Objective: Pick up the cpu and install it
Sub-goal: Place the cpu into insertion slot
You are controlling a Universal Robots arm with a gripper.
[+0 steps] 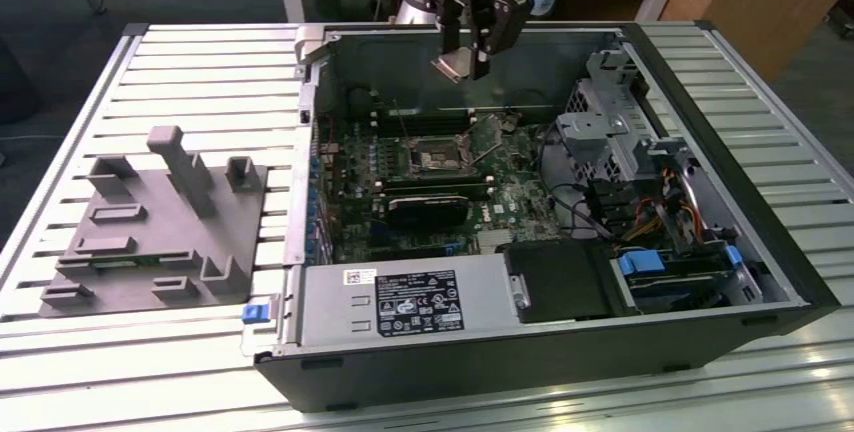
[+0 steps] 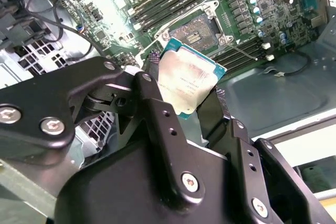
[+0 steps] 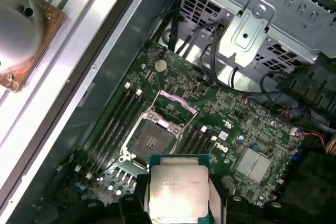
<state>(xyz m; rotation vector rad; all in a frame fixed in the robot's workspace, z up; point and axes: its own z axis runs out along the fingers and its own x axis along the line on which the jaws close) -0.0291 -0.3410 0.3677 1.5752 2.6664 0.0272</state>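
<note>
My gripper (image 1: 465, 64) hangs over the far side of the open computer case (image 1: 534, 352), shut on the cpu (image 1: 455, 65). The cpu (image 2: 190, 81) is a thin square chip with a pale silvery top and a green rim, pinched between the black fingers (image 2: 152, 103); it also shows as the cpu (image 3: 177, 186) in the first wrist view. Below it lies the dark metal-framed socket (image 1: 435, 155) on the green motherboard, seen as the socket (image 2: 199, 31) and the socket (image 3: 152, 140) in both wrist views, with nothing seated in it.
A grey plastic tray (image 1: 154, 227) with upright blocks stands on the slatted table at the exterior view's left. Inside the case are a drive cage (image 1: 607, 132), cables, a power supply (image 1: 400, 302) and memory slots beside the socket. My round metal base (image 3: 21, 30) rests on the slats.
</note>
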